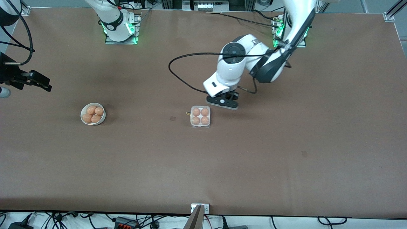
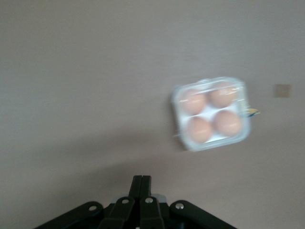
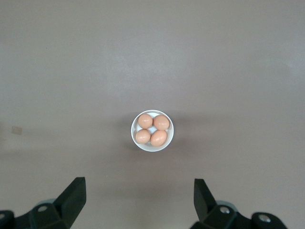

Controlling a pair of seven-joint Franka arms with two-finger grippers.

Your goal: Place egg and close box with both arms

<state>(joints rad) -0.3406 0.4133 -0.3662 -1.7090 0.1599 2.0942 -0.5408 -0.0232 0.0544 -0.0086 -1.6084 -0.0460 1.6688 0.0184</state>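
The box [image 1: 200, 116] sits mid-table, a whitish tray with its clear lid down over several brown eggs; each cup holds one. It also shows in the left wrist view [image 2: 212, 114]. My left gripper [image 1: 223, 102] hangs well above the table beside the box, toward the left arm's base, with its fingers pressed together and empty [image 2: 142, 183]. My right gripper [image 1: 39, 82] is up over the right arm's end of the table, open and empty [image 3: 140, 191]. I cannot tell the task's egg from the other eggs.
A round white bowl [image 1: 102, 118] with several brown eggs stands toward the right arm's end of the table, and shows in the right wrist view [image 3: 167, 141]. A small dark square mark [image 1: 172, 118] lies on the table beside the box.
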